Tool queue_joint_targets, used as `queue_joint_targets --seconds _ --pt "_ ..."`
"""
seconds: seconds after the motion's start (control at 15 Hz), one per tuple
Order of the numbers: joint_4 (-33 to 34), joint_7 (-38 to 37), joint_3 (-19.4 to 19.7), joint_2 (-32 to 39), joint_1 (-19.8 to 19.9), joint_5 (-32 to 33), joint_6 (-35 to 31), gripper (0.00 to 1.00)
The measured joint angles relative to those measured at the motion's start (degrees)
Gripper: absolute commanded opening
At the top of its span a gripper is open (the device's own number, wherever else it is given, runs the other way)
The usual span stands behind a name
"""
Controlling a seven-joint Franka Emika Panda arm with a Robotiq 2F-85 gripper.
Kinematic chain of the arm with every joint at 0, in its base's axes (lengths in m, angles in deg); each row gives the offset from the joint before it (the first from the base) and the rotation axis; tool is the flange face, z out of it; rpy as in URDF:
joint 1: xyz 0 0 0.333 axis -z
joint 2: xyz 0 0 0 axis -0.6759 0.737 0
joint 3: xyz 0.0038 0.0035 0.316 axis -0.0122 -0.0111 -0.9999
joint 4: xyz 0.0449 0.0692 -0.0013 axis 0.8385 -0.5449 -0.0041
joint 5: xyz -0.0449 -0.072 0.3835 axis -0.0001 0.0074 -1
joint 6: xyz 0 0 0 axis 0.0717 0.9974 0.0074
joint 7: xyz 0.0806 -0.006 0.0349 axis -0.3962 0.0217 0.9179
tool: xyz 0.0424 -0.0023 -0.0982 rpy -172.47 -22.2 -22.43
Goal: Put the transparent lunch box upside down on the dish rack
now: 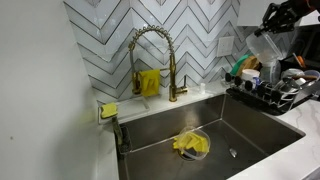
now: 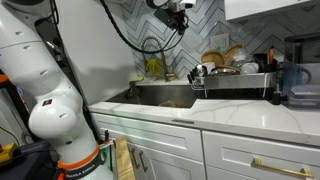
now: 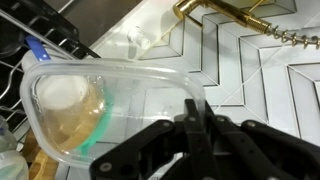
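The transparent lunch box (image 3: 100, 100) is a clear plastic box with rounded corners, and it fills the left of the wrist view. My gripper (image 3: 192, 118) is shut on its rim. In an exterior view the gripper (image 1: 278, 22) holds the box (image 1: 268, 45) in the air above the dish rack (image 1: 270, 98), a black wire rack at the right of the sink. In the exterior view from the side, the gripper (image 2: 176, 14) is high above the rack (image 2: 232, 80). The box hangs tilted and touches nothing.
A steel sink basin (image 1: 215, 135) holds a yellow item in a clear bowl (image 1: 191, 145). A brass spring faucet (image 1: 152, 45) stands behind it. The rack holds several dishes and a green item (image 1: 240, 67). A yellow sponge (image 1: 108, 111) lies at the sink's corner.
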Motion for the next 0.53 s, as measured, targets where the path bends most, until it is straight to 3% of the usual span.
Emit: queue_joint_targets --seconds 0.33,0.4,0.53 --pt "-3.2 6.7 -0.1 -0.4 -2.0 -18.1 -13.4 0.02" --pt "-4.0 9.0 0.1 -0.3 -2.8 -23.1 -15.3 0.07" --pt "-4.1 9.7 0.1 -0.1 -3.0 -23.6 -15.6 0.07"
